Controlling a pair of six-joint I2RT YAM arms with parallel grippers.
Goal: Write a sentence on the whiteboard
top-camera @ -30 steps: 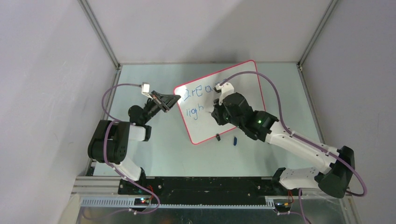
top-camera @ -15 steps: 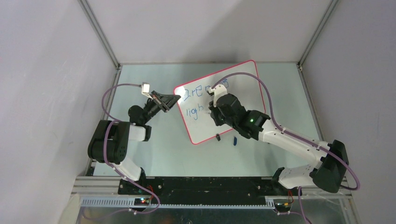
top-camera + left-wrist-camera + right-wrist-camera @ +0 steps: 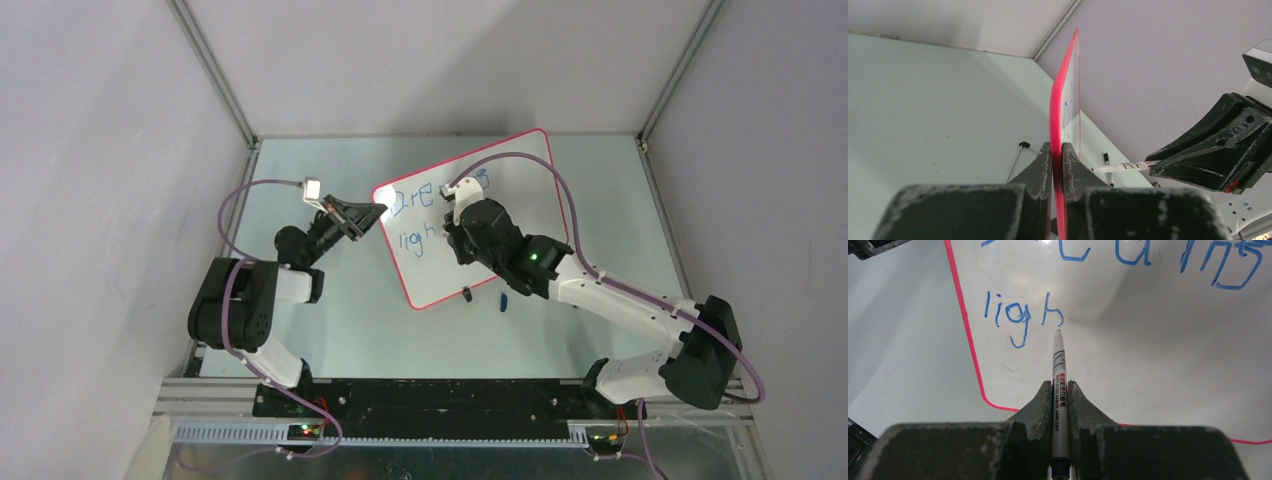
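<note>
The whiteboard [image 3: 520,205] lies tilted on the table, white with a red-pink rim. My left gripper [image 3: 375,213] is shut on its left rim; in the left wrist view the jaws [image 3: 1057,150] pinch the red edge [image 3: 1064,95]. My right gripper [image 3: 449,230] is over the board's middle, shut on a white marker [image 3: 1059,375]. The marker tip [image 3: 1058,331] is at the board just right of the blue "ligh" [image 3: 1020,316]. The upper blue line, "Dreams" [image 3: 1148,252], is partly cut off. The marker also shows in the left wrist view [image 3: 1123,166].
A blue marker cap [image 3: 504,301] lies on the table just below the board's lower edge. A black clip foot [image 3: 467,293] sits at that edge. Grey enclosure walls stand close on the left, right and back.
My right arm has shifted slightly left and down over the board with the marker. The left gripper and the board have not moved.
</note>
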